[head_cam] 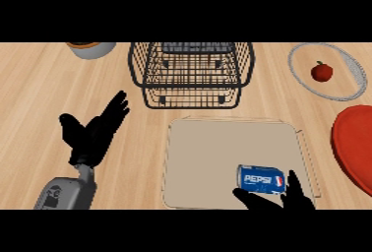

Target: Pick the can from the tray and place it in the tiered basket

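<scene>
Head view: cylindrical blue can (pixel 262 180) on flat tray (pixel 218 147)

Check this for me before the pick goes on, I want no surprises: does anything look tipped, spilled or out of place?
Only the can: it lies on its side near the tray's front right corner, label up. The right hand is right at it, fingers either side. The basket stands upright. Nothing is spilled.

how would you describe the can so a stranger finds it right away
Find the beige tray in front of the black wire basket. Near its front right corner lies the can, at the right hand. It is the only blue thing, lettered Pepsi.
</scene>
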You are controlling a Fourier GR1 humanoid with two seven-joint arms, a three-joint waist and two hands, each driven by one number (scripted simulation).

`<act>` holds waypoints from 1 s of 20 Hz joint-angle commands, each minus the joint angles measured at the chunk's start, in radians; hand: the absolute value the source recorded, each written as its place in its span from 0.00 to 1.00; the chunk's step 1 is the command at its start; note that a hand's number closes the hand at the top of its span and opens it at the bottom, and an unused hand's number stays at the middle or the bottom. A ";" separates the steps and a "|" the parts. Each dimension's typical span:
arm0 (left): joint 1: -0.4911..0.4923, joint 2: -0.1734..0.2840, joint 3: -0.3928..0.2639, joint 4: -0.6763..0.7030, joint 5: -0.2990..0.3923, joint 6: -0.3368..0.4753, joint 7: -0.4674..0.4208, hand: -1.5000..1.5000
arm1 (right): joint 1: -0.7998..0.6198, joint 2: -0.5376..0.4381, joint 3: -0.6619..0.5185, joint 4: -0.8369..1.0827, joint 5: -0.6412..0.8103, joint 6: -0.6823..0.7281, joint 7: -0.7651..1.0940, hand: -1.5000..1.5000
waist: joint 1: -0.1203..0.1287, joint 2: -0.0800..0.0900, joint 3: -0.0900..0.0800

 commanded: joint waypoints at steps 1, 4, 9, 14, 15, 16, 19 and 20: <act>0.015 -0.020 0.004 0.043 -0.012 -0.021 -0.048 0.50 | -0.049 0.119 -0.007 0.142 -0.004 0.012 -0.060 0.00 | 0.002 0.001 0.000; -0.043 -0.013 0.033 0.003 -0.012 -0.017 0.029 0.50 | 0.020 0.075 -0.080 0.073 -0.069 0.070 -0.107 0.00 | -0.001 0.000 0.000; 0.007 -0.013 0.046 0.049 -0.012 -0.048 -0.047 0.50 | -0.001 0.153 -0.084 0.209 -0.118 0.093 -0.235 0.00 | 0.000 0.001 0.000; 0.003 0.018 0.060 -0.029 0.009 -0.065 0.018 0.50 | -0.035 0.244 -0.057 0.312 -0.111 0.057 -0.294 0.00 | 0.006 0.001 0.001; -0.019 -0.004 0.042 0.009 -0.006 -0.055 0.013 0.50 | -0.060 0.196 -0.099 0.313 -0.151 0.115 -0.262 0.00 | 0.004 0.002 0.001; -0.030 -0.032 0.031 0.007 -0.034 -0.009 0.029 0.50 | -0.048 0.209 -0.039 0.251 -0.073 0.041 -0.202 0.00 | 0.002 0.001 0.000; -0.033 -0.011 0.048 -0.026 -0.011 -0.027 0.067 0.50 | -0.074 0.284 -0.042 0.368 -0.102 0.067 -0.330 0.00 | 0.007 0.001 0.001; -0.060 0.005 0.086 0.047 0.018 -0.067 0.018 0.50 | -0.046 0.243 -0.068 0.326 -0.135 0.107 -0.337 0.00 | -0.001 0.002 0.001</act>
